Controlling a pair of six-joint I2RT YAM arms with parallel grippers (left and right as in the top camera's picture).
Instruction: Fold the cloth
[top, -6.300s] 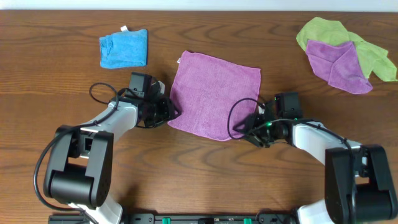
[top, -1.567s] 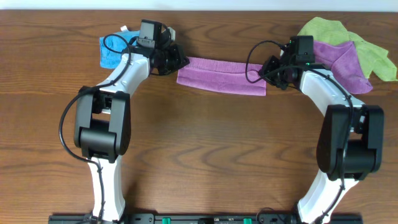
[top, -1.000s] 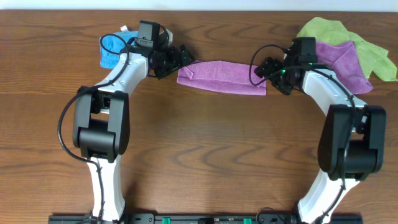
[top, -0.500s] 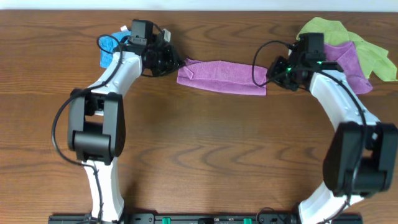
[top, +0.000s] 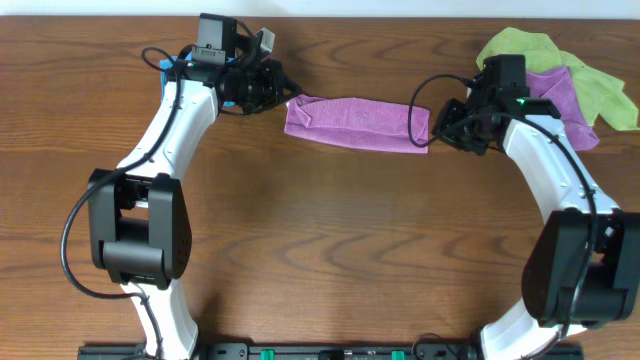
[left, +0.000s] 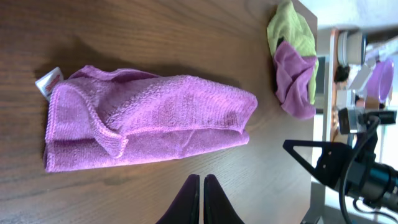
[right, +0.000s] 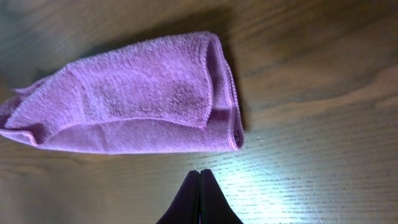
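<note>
The pinkish-purple cloth (top: 358, 122) lies folded into a long strip near the table's far edge. My left gripper (top: 283, 95) sits just off its left end, shut and empty. My right gripper (top: 441, 126) sits just off its right end, also shut and empty. In the left wrist view the cloth (left: 149, 121) lies flat beyond the closed left gripper (left: 202, 178), with a small white tag (left: 48, 83) at one corner. In the right wrist view the cloth (right: 137, 93) shows its top layer lying short of the lower one, apart from the closed right gripper (right: 199, 172).
A lime green cloth (top: 520, 45) lies at the far right with a second purple cloth (top: 560, 100) on top of it. A bright blue cloth (top: 164, 68) is mostly hidden under the left arm. The table's far edge runs close behind the folded strip.
Both grippers were open at the cloth's ends; they have shut empty and drawn a little away from it. The folded strip has stayed in place.
</note>
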